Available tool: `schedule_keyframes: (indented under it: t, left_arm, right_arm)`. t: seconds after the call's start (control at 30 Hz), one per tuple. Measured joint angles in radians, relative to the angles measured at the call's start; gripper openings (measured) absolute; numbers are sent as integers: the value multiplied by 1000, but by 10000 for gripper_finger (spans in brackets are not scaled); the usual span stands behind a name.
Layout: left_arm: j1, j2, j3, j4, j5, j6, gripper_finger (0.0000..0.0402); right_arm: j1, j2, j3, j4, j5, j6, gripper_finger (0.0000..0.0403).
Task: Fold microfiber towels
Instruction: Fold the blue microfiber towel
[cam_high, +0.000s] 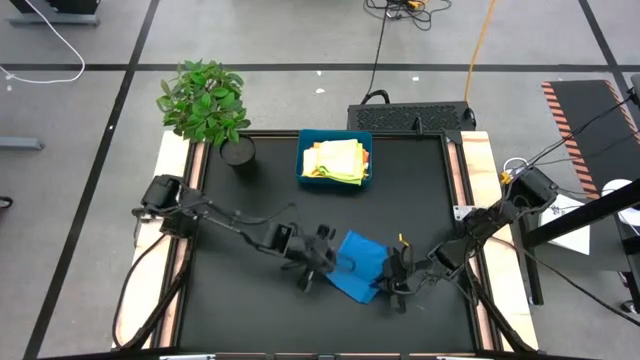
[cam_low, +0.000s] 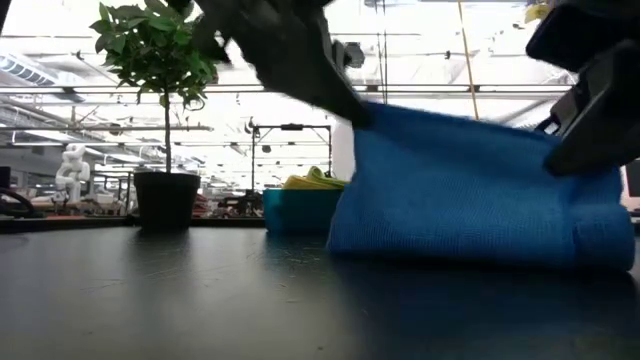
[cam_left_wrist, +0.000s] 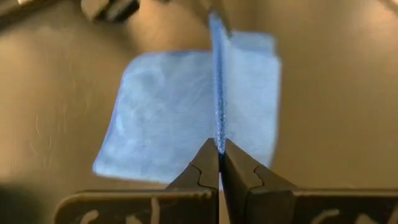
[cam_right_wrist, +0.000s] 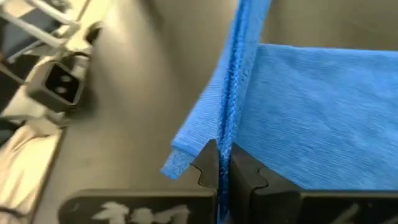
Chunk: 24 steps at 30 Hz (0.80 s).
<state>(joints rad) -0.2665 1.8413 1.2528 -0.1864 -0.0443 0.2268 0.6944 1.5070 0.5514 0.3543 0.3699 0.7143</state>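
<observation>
We count one blue towel (cam_high: 356, 265) on the table (cam_high: 240, 310), in front of the one teal tray (cam_high: 335, 180). Inside that tray lies a pile of folded towels (cam_high: 335, 160): we make out pale yellow, orange and lime green, but cannot tell how many are there. One potted plant (cam_high: 205, 105) stands just beside the tray. Two arms reach in, so two tools: the left tool (cam_high: 318, 268) and the right tool (cam_high: 392, 275), each pinched on an edge of the blue towel.
</observation>
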Motion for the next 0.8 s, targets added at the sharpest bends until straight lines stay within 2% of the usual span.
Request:
schedule_keyframes:
  t: [0.2, 0.4, 0.8]
  left_arm:
    - [99, 58, 0, 23, 76, 28, 4]
    - [161, 107, 0, 40, 81, 42, 3]
    - [207, 153, -1, 105, 78, 60, 6]
  right_arm:
    - [-1, -17, -1, -90, 67, 75, 0]
    - [-6, -27, -3, -208, 176, 89, 0]
    - [-68, -26, -67, -220, 177, 181, 1]
